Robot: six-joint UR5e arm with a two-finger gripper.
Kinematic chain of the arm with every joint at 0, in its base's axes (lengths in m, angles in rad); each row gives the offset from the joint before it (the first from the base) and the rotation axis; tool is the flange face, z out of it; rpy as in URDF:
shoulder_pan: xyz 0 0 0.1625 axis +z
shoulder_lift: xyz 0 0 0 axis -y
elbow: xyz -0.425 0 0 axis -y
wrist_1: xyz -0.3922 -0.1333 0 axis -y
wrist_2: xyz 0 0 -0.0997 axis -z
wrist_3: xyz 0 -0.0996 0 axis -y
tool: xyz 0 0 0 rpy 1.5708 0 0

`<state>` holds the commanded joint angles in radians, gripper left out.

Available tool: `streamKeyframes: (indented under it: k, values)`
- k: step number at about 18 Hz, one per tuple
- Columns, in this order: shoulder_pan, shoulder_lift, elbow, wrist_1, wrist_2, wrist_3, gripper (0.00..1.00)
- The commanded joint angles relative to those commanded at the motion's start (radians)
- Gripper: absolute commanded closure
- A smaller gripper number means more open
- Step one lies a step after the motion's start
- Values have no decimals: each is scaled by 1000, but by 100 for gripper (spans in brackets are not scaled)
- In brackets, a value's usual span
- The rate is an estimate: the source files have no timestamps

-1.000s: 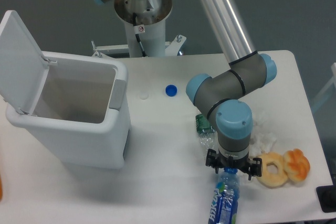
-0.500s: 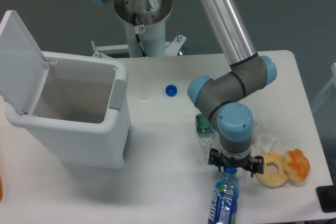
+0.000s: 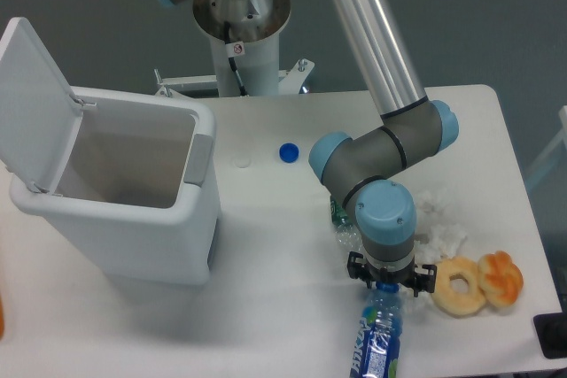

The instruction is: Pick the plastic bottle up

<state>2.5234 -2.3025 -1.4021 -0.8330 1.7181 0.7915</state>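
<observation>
The plastic bottle [image 3: 376,347] lies on the table near the front edge, clear with a blue label, and its lower end runs out of the frame. My gripper [image 3: 389,290] points straight down over the bottle's upper end. Its black knuckles stick out on both sides of the wrist, so it looks open and astride the bottle's top. The bottle's blue cap shows between the fingers.
A white bin [image 3: 124,188] with its lid up stands at the left. A loose blue cap [image 3: 288,153] lies mid-table. A crushed green-label bottle [image 3: 340,216] sits partly under the arm. Crumpled tissue [image 3: 443,229], a ring doughnut [image 3: 461,287] and an orange pastry [image 3: 501,275] lie to the right.
The wrist and gripper have shifted slightly left over the bottle's top end. The bottle has stayed where it was.
</observation>
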Motion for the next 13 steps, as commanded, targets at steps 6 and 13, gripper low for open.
streamKeyframes:
  k: [6,13]
  values:
    - [0,2,3,3,2,8,88]
    - [8,34,12,3,-8,78,89]
